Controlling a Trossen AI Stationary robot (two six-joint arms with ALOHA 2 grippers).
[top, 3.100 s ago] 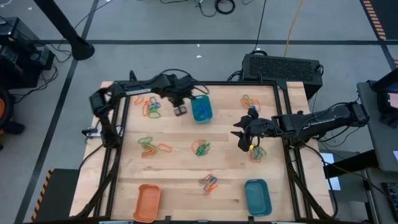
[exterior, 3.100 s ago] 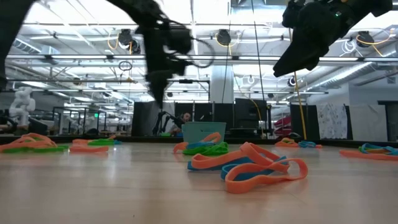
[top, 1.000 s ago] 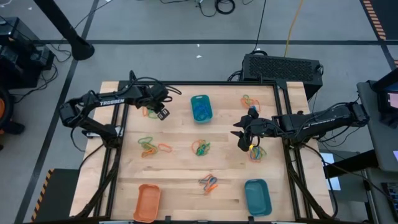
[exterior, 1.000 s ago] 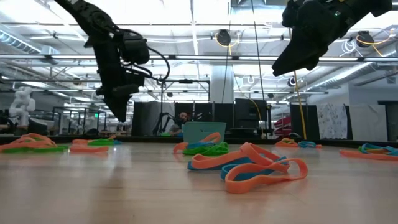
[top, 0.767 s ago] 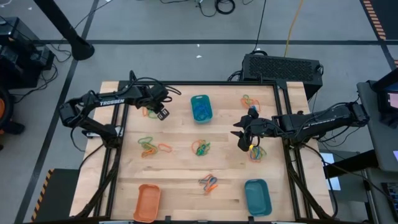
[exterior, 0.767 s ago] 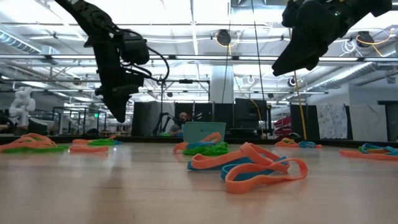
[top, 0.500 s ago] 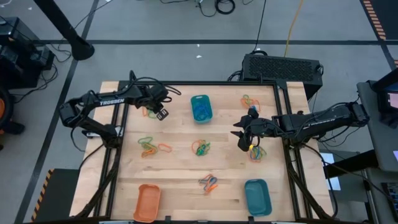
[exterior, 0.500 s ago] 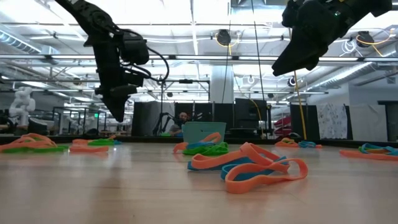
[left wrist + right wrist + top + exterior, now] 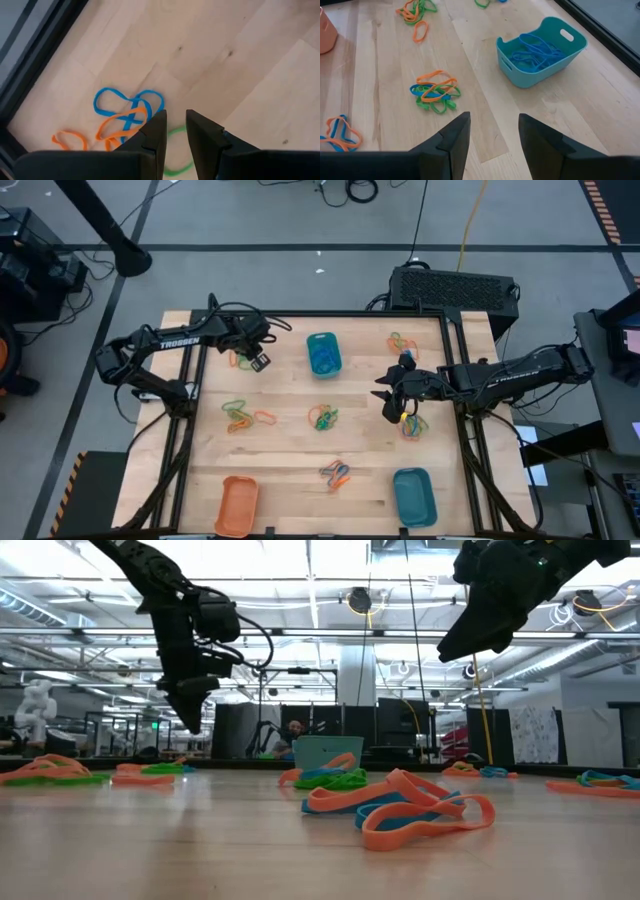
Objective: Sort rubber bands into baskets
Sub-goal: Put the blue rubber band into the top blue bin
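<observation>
The pale wooden surface (image 9: 290, 450) carries three baskets and several heaps of rubber bands. Directly beneath the left gripper (image 9: 259, 361) lies a heap of blue, orange and green bands (image 9: 127, 119). A teal basket (image 9: 323, 353) holding blue bands sits between the two grippers. Ahead of the right gripper (image 9: 386, 398) lies a mixed tangle (image 9: 322, 417), and just beside that gripper another heap (image 9: 413, 425). An orange basket (image 9: 237, 504) and a second teal basket (image 9: 414, 496) sit well apart from both grippers.
</observation>
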